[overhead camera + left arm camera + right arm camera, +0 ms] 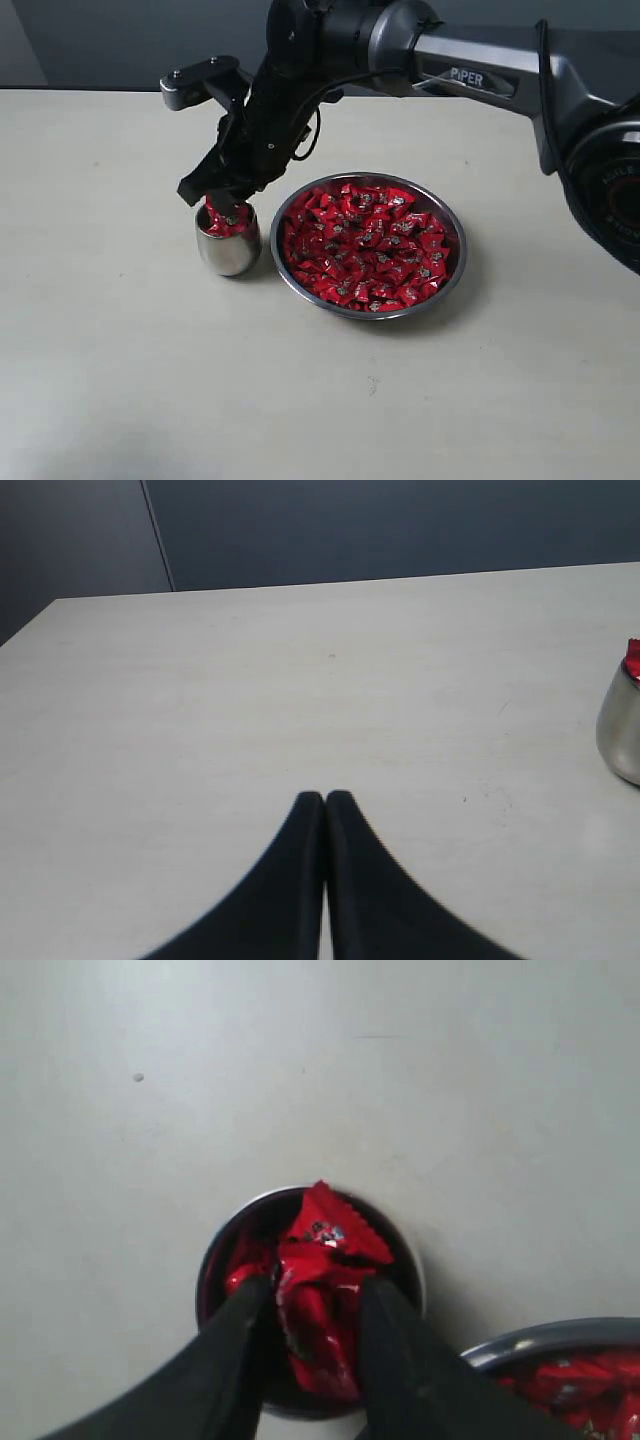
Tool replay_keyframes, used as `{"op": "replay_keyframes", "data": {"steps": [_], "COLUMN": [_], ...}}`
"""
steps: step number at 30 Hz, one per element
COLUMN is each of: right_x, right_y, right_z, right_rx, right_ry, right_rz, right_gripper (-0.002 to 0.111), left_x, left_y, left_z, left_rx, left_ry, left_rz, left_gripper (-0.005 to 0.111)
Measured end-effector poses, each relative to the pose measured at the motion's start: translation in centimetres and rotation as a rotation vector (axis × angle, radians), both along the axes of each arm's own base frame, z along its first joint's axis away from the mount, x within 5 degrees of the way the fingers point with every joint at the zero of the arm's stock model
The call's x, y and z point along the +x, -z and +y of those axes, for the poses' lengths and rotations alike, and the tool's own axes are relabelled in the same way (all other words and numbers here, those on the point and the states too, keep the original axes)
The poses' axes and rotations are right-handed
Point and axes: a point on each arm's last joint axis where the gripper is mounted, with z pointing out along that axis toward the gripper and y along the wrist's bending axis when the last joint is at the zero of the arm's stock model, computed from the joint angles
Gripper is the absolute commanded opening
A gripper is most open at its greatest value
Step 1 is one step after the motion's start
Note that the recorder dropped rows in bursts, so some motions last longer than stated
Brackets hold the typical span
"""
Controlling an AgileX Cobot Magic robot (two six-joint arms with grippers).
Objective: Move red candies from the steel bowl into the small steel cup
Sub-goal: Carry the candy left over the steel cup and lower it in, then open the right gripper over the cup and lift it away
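The small steel cup [228, 250] stands just left of the wide steel bowl [370, 313], which is heaped with red candies [365, 245]. My right gripper [226, 199] hangs directly over the cup, reaching across from the right. In the right wrist view its jaws [315, 1295] stand apart with a bunch of red candies [325, 1235] between them, piled in the cup [212, 1255] and poking above its rim. The bowl's rim [550, 1338] shows beside it. My left gripper [326, 798] is shut and empty over bare table, with the cup [622, 730] far to one side.
The pale table [150, 380] spreads wide around cup and bowl. The right arm [480, 70] stretches over the bowl's far side. A dark wall [400, 530] backs the table's far edge.
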Motion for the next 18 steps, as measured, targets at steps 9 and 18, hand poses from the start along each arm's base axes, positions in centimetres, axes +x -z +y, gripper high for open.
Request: {"op": "replay_keyframes", "data": {"steps": [9, 18], "right_x": [0.1, 0.2], "right_y": [0.2, -2.0], "right_z": [0.0, 0.2], "right_rx": [-0.001, 0.037], "right_ry": [0.001, -0.002], "right_rz": [-0.002, -0.045], "right_gripper": [0.031, 0.031], "left_x": [0.0, 0.0], "left_y": [0.0, 0.0], "left_z": [0.0, 0.0], "left_rx": [0.000, 0.000], "left_ry": [0.000, 0.000], "left_rz": [0.000, 0.000], "left_gripper": [0.000, 0.000]}}
